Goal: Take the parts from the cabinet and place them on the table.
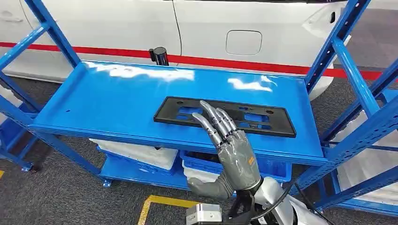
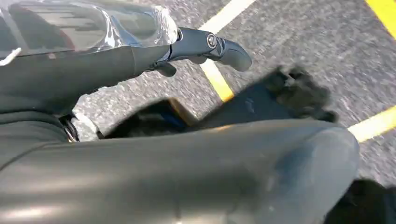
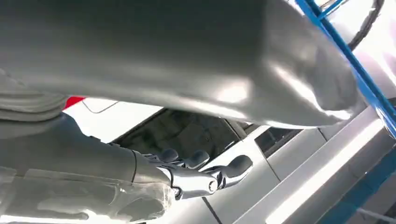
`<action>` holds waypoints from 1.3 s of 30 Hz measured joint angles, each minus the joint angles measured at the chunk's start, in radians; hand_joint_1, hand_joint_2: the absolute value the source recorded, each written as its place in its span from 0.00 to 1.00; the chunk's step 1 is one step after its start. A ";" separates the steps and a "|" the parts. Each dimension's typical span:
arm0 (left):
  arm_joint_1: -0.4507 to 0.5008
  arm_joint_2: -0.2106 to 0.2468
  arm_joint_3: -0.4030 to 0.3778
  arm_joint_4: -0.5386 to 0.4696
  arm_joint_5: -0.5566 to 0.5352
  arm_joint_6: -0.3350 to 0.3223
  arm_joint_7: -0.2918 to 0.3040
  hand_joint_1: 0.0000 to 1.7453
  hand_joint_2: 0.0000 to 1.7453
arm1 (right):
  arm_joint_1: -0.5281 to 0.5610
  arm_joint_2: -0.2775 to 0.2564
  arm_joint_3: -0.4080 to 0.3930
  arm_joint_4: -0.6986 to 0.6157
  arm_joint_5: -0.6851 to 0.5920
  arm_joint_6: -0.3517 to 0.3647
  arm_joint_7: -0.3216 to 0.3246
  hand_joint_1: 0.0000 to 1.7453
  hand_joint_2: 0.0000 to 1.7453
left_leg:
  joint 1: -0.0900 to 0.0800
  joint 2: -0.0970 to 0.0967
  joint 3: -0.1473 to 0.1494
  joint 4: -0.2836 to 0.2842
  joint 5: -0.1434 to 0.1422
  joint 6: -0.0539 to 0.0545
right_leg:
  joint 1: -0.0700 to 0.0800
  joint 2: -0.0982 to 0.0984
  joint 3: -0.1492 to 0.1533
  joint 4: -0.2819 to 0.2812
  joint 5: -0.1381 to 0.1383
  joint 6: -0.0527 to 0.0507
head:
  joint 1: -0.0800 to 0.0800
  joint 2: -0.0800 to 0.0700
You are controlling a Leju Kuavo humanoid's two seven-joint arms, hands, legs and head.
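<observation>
On the blue shelf (image 1: 117,101), black part (image 1: 225,116) under the right robot hand's (image 1: 230,140) outstretched, released fingers (image 1: 213,119).

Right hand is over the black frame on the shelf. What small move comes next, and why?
Probably lower the right hand a little and close its fingers on the near edge of the flat black rectangular plastic frame. The fingers stretch out straight over that edge, nothing is held, and the frame lies flat on the blue metal shelf.
</observation>
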 joint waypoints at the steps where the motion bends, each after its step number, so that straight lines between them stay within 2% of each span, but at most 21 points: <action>1: 0.000 0.004 0.000 0.002 0.007 0.001 0.000 0.00 0.00 | 0.002 0.003 0.000 -0.006 0.000 0.005 0.000 0.00 0.00 | 0.001 0.000 0.048 -0.104 0.051 0.000 | -0.001 0.001 0.004 0.000 -0.002 0.003 | 0.000 0.000; 2: 0.000 0.007 0.000 0.002 0.012 0.002 0.000 0.00 0.00 | 0.003 0.003 0.000 -0.013 0.000 0.016 0.000 0.00 0.00 | 0.001 0.002 0.096 -0.204 0.090 0.002 | -0.001 0.001 0.007 0.000 -0.004 0.006 | 0.000 0.000; 3: 0.000 0.008 0.000 0.002 0.018 0.003 0.000 0.00 0.00 | 0.003 0.004 0.000 -0.019 -0.001 0.028 0.000 0.00 0.00 | -0.002 0.005 0.116 -0.260 0.100 0.005 | 0.007 0.001 0.008 0.003 -0.008 0.013 | 0.000 0.000; 8: 0.026 0.006 0.000 0.002 0.046 0.003 -0.019 0.00 0.00 | 0.012 -0.001 0.001 -0.045 -0.012 0.099 0.015 0.00 0.00 | -0.004 0.004 0.121 -0.265 0.115 0.044 | -0.001 0.002 0.008 0.010 -0.017 0.038 | 0.002 0.000; 10: 0.032 0.001 0.005 0.002 0.009 -0.020 -0.029 0.00 0.00 | 0.013 -0.009 0.001 -0.054 -0.018 0.116 0.023 0.00 0.00 | -0.004 0.005 0.122 -0.265 0.114 0.052 | -0.002 0.002 -0.036 0.112 -0.084 0.045 | 0.005 0.000; 12: 0.044 -0.020 0.083 0.004 -0.208 -0.101 -0.031 0.00 0.00 | 0.022 -0.018 0.002 -0.061 -0.025 0.160 0.046 0.00 0.00 | -0.006 0.005 0.122 -0.264 0.113 0.055 | -0.003 0.001 -0.121 0.292 -0.161 0.052 | 0.005 0.000; 13: 0.052 -0.031 0.151 0.004 -0.378 -0.126 -0.026 0.00 0.00 | 0.030 -0.027 0.002 -0.067 -0.030 0.178 0.062 0.00 0.00 | -0.006 0.004 0.122 -0.264 0.112 0.055 | -0.003 0.001 -0.143 0.337 -0.168 0.053 | 0.006 0.000; 14: 0.060 -0.042 0.254 0.005 -0.618 -0.137 -0.016 0.00 0.00 | 0.037 -0.037 0.003 -0.073 -0.031 0.195 0.079 0.00 0.00 | -0.006 0.004 0.123 -0.264 0.112 0.055 | -0.003 0.001 -0.143 0.331 -0.153 0.053 | 0.006 0.000; 16: 0.068 -0.060 0.425 0.005 -1.052 -0.153 0.005 0.00 0.00 | 0.043 -0.050 0.004 -0.084 -0.033 0.210 0.100 0.00 0.00 | -0.005 0.002 0.127 -0.264 0.111 0.054 | -0.003 0.001 -0.078 0.196 -0.080 0.049 | 0.007 0.000; 17: 0.069 -0.066 0.484 0.006 -1.211 -0.154 0.015 0.00 0.00 | 0.045 -0.057 0.004 -0.089 -0.032 0.211 0.109 0.00 1.00 | -0.005 0.002 0.130 -0.264 0.109 0.052 | -0.003 0.001 -0.024 0.093 -0.037 0.045 | 0.007 0.000; 18: 0.071 -0.071 0.537 0.009 -1.326 -0.158 0.025 0.00 0.00 | 0.048 -0.063 0.004 -0.095 -0.032 0.211 0.117 0.00 1.00 | -0.006 0.002 0.131 -0.264 0.108 0.049 | -0.003 0.001 0.017 0.014 -0.020 0.040 | 0.008 0.000; 19: 0.073 -0.076 0.596 0.011 -1.397 -0.162 0.036 0.00 0.00 | 0.052 -0.066 0.005 -0.098 -0.029 0.211 0.125 0.00 1.00 | -0.014 0.002 0.129 -0.262 0.102 0.041 | 0.004 0.002 0.019 0.003 -0.020 0.035 | 0.007 0.000; 20: 0.076 -0.082 0.640 0.012 -1.394 -0.167 0.042 0.00 0.00 | 0.057 -0.069 0.007 -0.100 -0.028 0.207 0.134 0.00 1.00 | -0.014 0.003 0.129 -0.263 0.102 0.038 | 0.005 0.002 0.016 0.004 -0.019 0.033 | 0.007 0.000; 22: 0.083 -0.097 0.722 0.013 -1.247 -0.181 0.060 0.00 0.00 | 0.069 -0.077 0.010 -0.100 -0.028 0.198 0.151 0.00 1.00 | -0.009 0.003 0.131 -0.267 0.103 0.028 | 0.008 0.002 0.015 0.004 -0.020 0.022 | 0.006 0.000; 24: 0.088 -0.109 0.794 0.013 -1.114 -0.188 0.069 0.00 0.00 | 0.070 -0.082 0.013 -0.099 -0.029 0.186 0.156 0.00 1.00 | -0.006 0.004 0.118 -0.234 0.077 0.017 | 0.001 -0.001 0.017 -0.003 -0.012 0.009 | 0.005 0.000; 27: 0.091 -0.120 0.874 0.014 -1.087 -0.195 0.072 0.00 0.00 | 0.076 -0.083 0.019 -0.097 -0.030 0.181 0.158 0.00 1.00 | -0.005 0.004 0.005 0.011 -0.045 0.008 | 0.002 -0.003 0.016 -0.002 -0.014 0.002 | 0.003 0.000; 29: 0.095 -0.125 0.917 0.018 -1.081 -0.203 0.089 0.00 0.00 | 0.079 -0.087 0.024 -0.091 -0.031 0.181 0.158 0.00 1.00 | -0.005 0.004 -0.032 0.079 -0.050 0.007 | 0.002 -0.002 0.016 -0.002 -0.015 0.002 | 0.003 0.000; 30: 0.098 -0.125 0.935 0.018 -1.080 -0.206 0.098 0.00 0.00 | 0.079 -0.089 0.027 -0.086 -0.031 0.180 0.158 0.00 1.00 | -0.005 0.004 -0.016 0.039 -0.020 0.007 | 0.002 -0.001 0.018 -0.002 -0.015 0.001 | 0.003 0.000; 33: 0.098 -0.132 0.984 0.019 -1.077 -0.214 0.120 0.00 0.00 | 0.070 -0.092 0.035 -0.063 -0.025 0.174 0.156 0.00 1.00 | -0.005 0.005 0.111 -0.237 0.105 0.018 | 0.002 0.000 0.023 -0.002 -0.019 0.007 | 0.002 0.000; 34: 0.097 -0.135 0.999 0.019 -1.077 -0.216 0.125 0.00 0.00 | 0.061 -0.093 0.038 -0.047 -0.020 0.169 0.151 0.00 1.00 | -0.013 0.004 0.116 -0.260 0.106 0.022 | 0.011 0.002 0.022 0.002 -0.022 0.013 | 0.002 0.000; 39: 0.099 -0.146 1.041 0.021 -1.084 -0.219 0.140 0.00 0.00 | 0.012 -0.096 0.058 0.058 -0.024 0.133 0.134 0.00 1.00 | -0.009 0.003 0.119 -0.269 0.118 0.051 | 0.002 0.001 0.018 0.019 -0.038 0.037 | 0.004 0.000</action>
